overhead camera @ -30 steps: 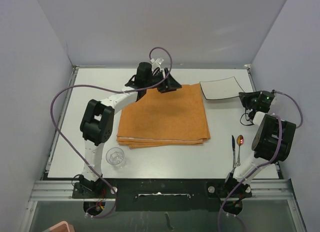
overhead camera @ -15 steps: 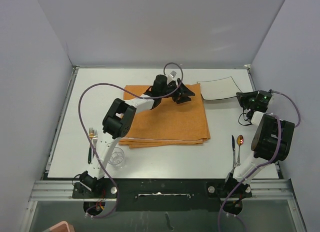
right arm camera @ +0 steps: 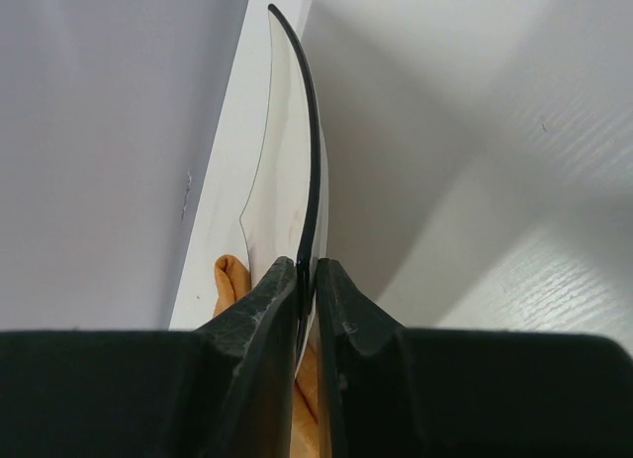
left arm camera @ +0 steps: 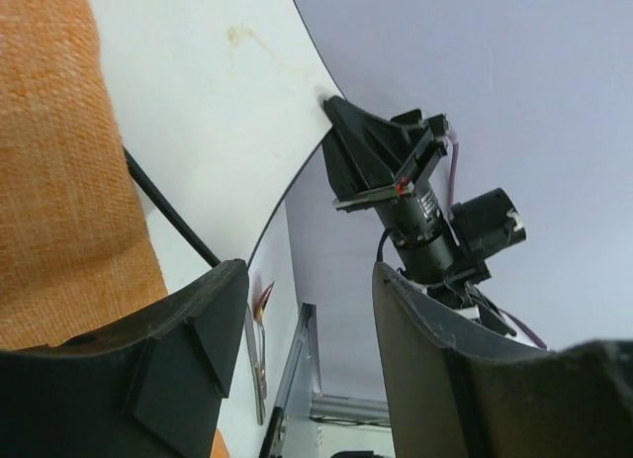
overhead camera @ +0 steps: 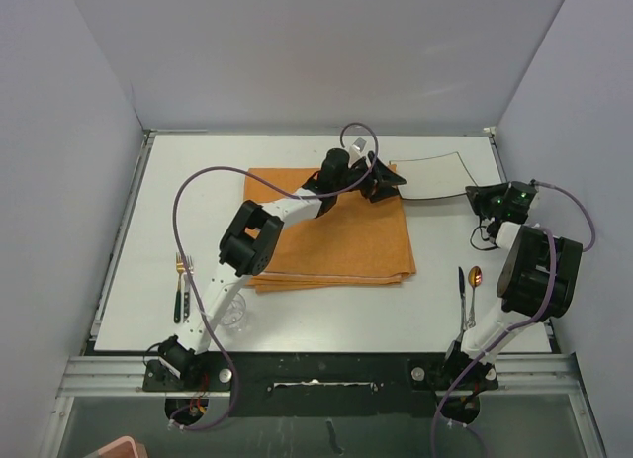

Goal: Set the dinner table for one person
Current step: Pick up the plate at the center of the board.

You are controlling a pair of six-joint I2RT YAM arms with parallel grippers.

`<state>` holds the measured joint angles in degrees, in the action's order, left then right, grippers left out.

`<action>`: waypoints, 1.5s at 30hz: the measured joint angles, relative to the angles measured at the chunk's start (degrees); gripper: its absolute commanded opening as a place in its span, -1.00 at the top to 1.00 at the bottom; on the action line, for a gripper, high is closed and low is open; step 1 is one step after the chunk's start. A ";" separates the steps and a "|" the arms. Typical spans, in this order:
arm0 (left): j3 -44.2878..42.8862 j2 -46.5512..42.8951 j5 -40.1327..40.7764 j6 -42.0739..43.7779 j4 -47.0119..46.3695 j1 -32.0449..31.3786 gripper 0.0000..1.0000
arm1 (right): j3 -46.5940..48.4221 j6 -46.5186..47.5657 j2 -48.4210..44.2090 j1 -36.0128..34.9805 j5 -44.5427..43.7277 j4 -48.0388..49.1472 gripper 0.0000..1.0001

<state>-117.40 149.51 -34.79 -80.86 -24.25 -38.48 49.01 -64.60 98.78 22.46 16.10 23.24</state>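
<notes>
Plate: small square white plate with thin dark rim [overhead camera: 430, 171], probably stiff, slick, breakable; best pinched at the rim.
Right gripper [right arm camera: 307, 270]: clenched on that rim.
Left gripper [overhead camera: 388, 178]: spread, empty, beside plate.
Base: large off-white dinner table [overhead camera: 129, 240].

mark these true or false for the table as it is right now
1. The right fingers are clamped on the plate's edge. True.
2. The left fingers are shut on the mat. False: they are open near the plate's left edge and hold nothing.
3. The spoon lies on the mat. False: it lies on the bare table right of the mat, beside a knife.
4. A fork lies on the table left of the mat. True.
</notes>
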 measured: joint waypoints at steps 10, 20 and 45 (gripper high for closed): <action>-0.52 2.89 2.93 -2.56 0.15 -0.22 -0.03 | -0.52 0.22 0.00 0.04 0.66 0.24 1.00; -1.44 3.65 3.96 -2.69 1.11 -1.22 -0.02 | -1.42 0.24 0.00 0.04 0.94 0.50 1.00; -17.64 9.77 3.61 -2.62 19.54 -2.45 1.00 | -5.05 -0.44 -3.61 0.81 2.43 -0.15 1.00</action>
<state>-135.04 159.28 -31.18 -83.48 -4.71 -40.93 43.97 -65.04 95.18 23.27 18.52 23.09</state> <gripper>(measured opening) 0.065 0.101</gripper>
